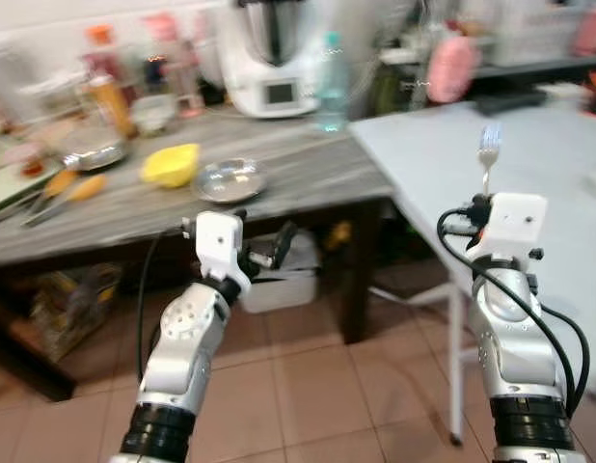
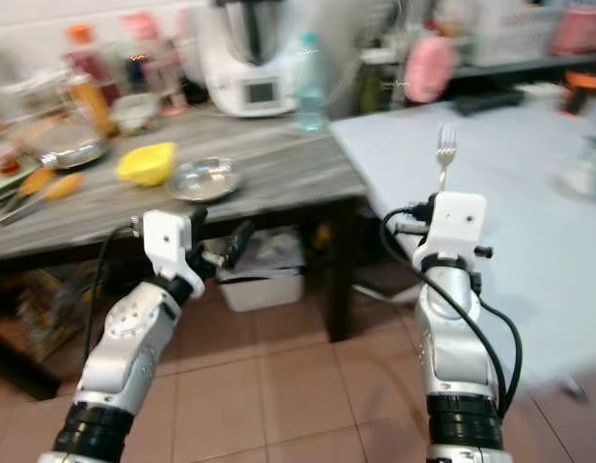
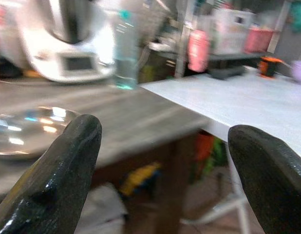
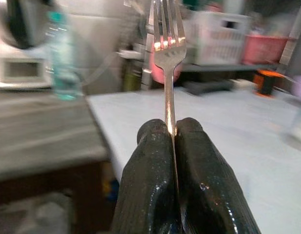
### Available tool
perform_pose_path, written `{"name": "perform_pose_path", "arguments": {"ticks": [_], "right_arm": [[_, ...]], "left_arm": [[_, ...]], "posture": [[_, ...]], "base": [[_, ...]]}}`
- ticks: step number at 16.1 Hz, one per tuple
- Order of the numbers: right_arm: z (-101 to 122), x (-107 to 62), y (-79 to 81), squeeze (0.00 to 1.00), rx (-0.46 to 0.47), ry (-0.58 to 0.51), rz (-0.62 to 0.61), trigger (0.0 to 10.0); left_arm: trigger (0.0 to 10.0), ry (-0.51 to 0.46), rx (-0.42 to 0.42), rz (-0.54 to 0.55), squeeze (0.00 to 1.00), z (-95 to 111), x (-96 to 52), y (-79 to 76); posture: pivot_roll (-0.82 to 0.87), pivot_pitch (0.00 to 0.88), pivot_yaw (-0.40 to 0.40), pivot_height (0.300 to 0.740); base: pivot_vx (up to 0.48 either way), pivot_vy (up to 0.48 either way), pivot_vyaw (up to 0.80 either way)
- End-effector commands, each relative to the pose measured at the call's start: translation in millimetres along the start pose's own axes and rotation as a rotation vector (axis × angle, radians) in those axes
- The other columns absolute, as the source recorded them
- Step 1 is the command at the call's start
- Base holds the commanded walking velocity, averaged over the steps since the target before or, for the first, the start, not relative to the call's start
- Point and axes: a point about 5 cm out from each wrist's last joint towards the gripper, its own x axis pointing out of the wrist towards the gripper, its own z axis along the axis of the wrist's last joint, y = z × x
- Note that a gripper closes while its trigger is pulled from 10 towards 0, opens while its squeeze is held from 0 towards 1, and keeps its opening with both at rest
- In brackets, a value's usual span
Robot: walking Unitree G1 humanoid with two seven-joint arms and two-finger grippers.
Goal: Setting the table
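Kitchen setting, tiled floor: a pale table [image 1: 529,164] stands at a right angle to a grey wooden counter [image 1: 308,178], and the head views are blurred, which suggests the camera is in motion.

The fork [image 4: 168,44] is held upright, tines up, above the near edge of the table. The right gripper [image 4: 175,129] is clamped tight on the fork handle, both fingers pressed together with only the thin handle between them. The grip sits low on the handle; most of the fork stands free above the fingers.

The left gripper [image 3: 165,170] is spread wide and holds nothing. It hangs in front of the counter, on the side of the fork away from the table.

On the counter, beyond the fork from the table: a steel dish [image 1: 230,179], a yellow bowl [image 1: 171,163], a clear water bottle [image 1: 330,82] and a white kitchen machine [image 1: 269,58] at the back.

Judgement: the fork is in transit to a place setting on the table.

Risks from here:
- The smooth, narrow handle may pivot or slide between the fingers under jolts from walking.
- Tall upright tines may strike the table edge if the arm lowers too early.
- Release while upright would let the fork topple and bounce.
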Motion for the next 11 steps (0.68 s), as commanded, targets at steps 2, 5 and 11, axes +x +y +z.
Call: {"name": "perform_pose_path", "arguments": {"ticks": [2, 5, 11], "right_arm": [[8.4, 0.8, 11.7, 0.0, 0.017, -0.033, 0.033, 10.0], [8.4, 0.8, 11.7, 0.0, 0.017, -0.033, 0.033, 10.0], [8.0, 1.5, 9.5, 0.0, 0.021, -0.03, 0.026, 10.0]], "left_arm": [[10.0, 0.002, 0.022, 0.025, 0.0, 2.5, -3.4, 10.2], [10.0, 0.002, 0.022, 0.025, 0.0, 2.5, -3.4, 10.2], [10.0, 0.006, 0.017, 0.023, 0.0, 0.2, -2.5, 7.7]], "posture": [[-0.09, 0.0, 0.043, 0.74], [-0.09, 0.0, 0.043, 0.74], [-0.09, 0.0, 0.041, 0.74]], "base": [[0.398, 0.0, 0.48], [0.398, 0.0, 0.48], [0.393, 0.0, 0.32]]}}
